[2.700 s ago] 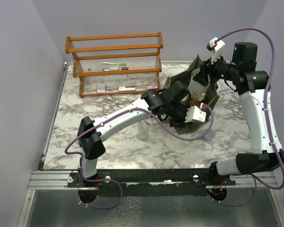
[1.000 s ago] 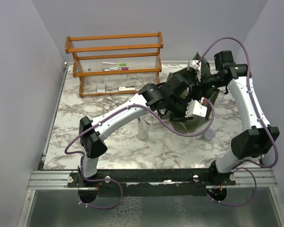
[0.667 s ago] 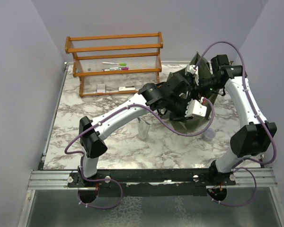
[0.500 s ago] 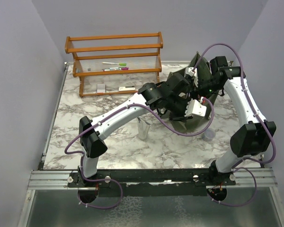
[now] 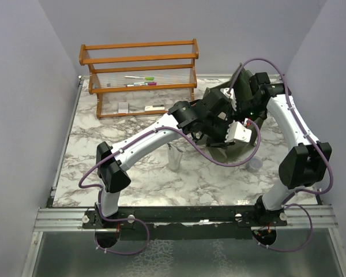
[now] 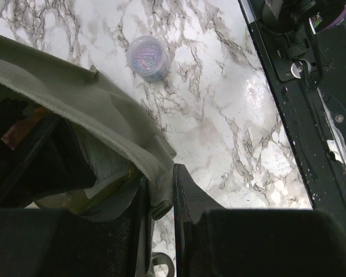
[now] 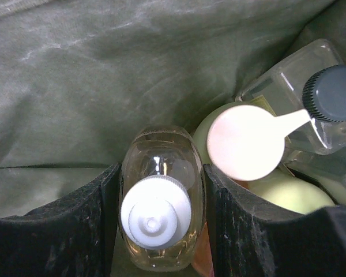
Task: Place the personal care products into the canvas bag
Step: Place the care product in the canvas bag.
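One white-capped bottle [image 7: 157,216] sits pinched in the right pincer [image 7: 161,193], lower centre; the left pincer [image 6: 160,193] pinches the canvas bag [image 6: 92,109] rim.

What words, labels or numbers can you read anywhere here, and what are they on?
None can be read.
Small cards on the wooden rack: print too small to read.
White-capped bottle in the right pincer and other bottles in the canvas bag: no lettering shows.

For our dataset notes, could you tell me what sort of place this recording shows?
Likely a robotics lab test cell: a marble-pattern table boxed in by plain lavender panels, a metal mounting rail at its near edge.
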`<move>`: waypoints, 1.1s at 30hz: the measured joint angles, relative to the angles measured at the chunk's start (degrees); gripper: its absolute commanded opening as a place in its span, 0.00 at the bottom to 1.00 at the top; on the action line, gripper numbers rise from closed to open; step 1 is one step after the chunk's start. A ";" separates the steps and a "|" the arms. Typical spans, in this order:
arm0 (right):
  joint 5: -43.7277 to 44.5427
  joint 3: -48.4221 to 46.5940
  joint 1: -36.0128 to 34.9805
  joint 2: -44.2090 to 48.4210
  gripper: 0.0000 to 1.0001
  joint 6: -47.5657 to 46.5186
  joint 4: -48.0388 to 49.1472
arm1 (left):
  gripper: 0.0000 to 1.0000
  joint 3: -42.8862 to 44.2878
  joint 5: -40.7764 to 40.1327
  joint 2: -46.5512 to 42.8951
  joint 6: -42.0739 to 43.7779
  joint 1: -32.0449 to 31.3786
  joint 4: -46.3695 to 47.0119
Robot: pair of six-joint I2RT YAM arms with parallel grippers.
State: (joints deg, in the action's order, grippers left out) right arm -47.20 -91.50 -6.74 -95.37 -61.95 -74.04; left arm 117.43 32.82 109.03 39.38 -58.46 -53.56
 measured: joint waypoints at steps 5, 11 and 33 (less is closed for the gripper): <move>2.05 1.66 -0.87 -0.48 0.09 -0.81 1.31 | 0.00 0.00 -0.02 0.00 0.02 0.02 0.31; 4.11 2.80 -1.20 -1.60 0.15 -1.40 2.21 | 0.00 0.00 -0.02 0.00 0.09 0.11 0.50; 10.91 6.27 -1.42 -2.82 0.40 -1.29 5.09 | 0.00 0.00 0.15 0.00 0.33 0.13 0.79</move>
State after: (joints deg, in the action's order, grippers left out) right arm -36.29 -85.23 -8.16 -98.19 -63.24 -68.95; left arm 117.43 32.97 109.03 39.70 -58.33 -52.77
